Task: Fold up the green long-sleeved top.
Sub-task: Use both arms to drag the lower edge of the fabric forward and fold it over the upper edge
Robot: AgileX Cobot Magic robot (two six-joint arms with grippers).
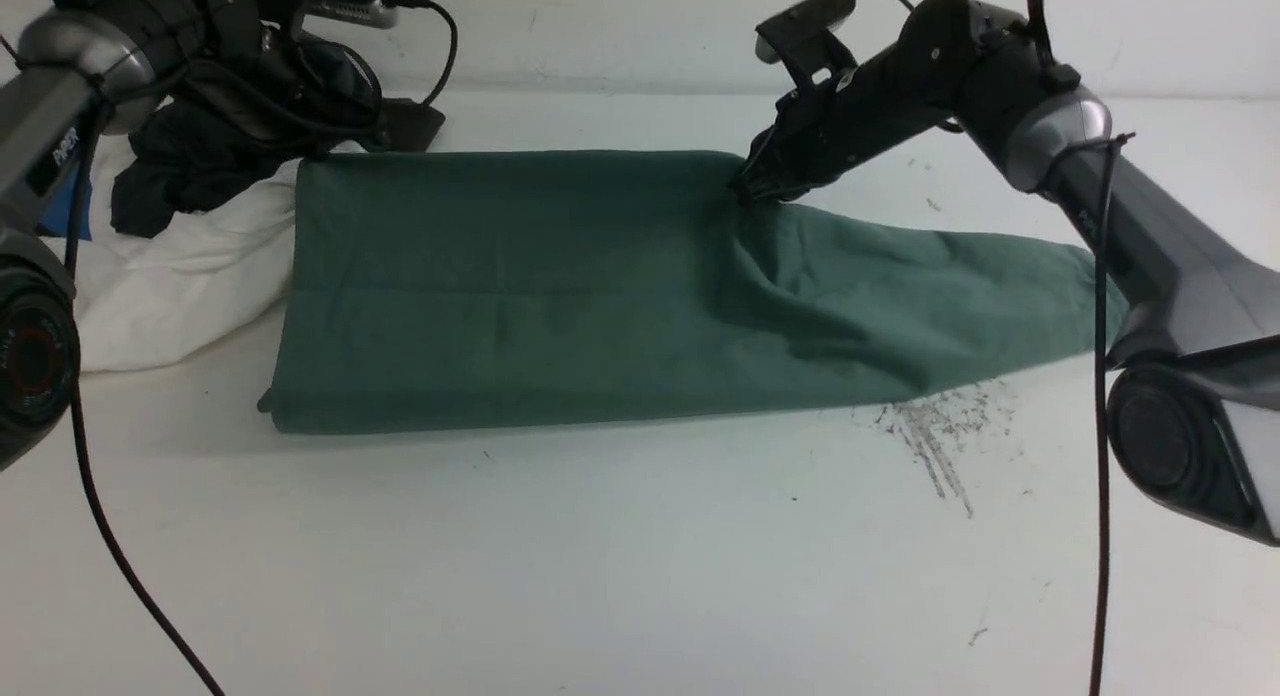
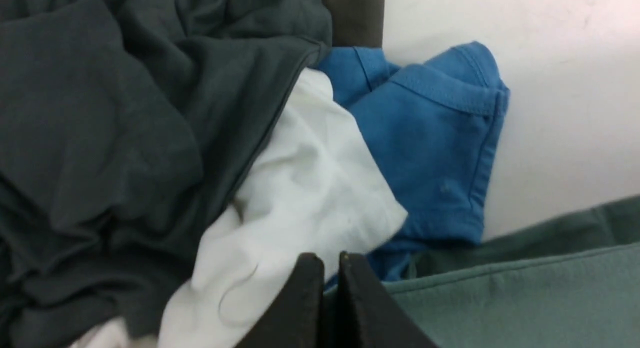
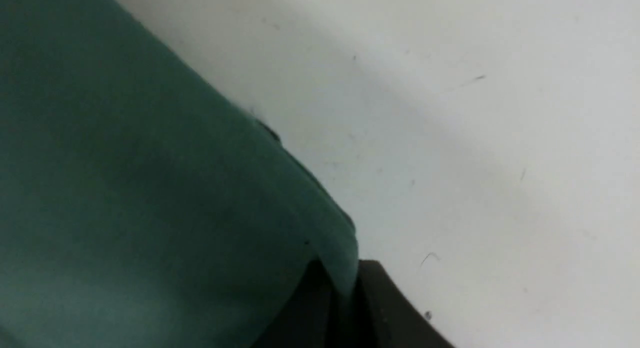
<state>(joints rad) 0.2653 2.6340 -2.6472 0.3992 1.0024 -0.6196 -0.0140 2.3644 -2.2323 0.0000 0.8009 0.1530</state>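
Nearest me the white table (image 1: 600, 576) is bare but for grey scuff marks (image 1: 935, 436), at about five o'clock from the cloth. Beyond them the green long-sleeved top (image 1: 560, 286) lies across the middle of the table as a long doubled band. Its nine o'clock end is squared off, and its three o'clock end tapers and rumples towards the right arm.

It looks soft, light and limp. I'd judge it will sag and drag rather than hold a shape, so it wants pinching at a hem or a folded corner, not mid-panel.

At the top's far edge, around one o'clock, the right gripper (image 1: 748, 188) has its jaws nearly together with a fold of the green fabric between them.

Farthest off, at ten o'clock, is a heap of a white shirt (image 1: 170, 286), a dark garment (image 1: 190, 176) and a blue garment (image 2: 430, 153). The left gripper (image 2: 330, 262) hangs over it with its jaws pressed together, holding the green top's far left corner.
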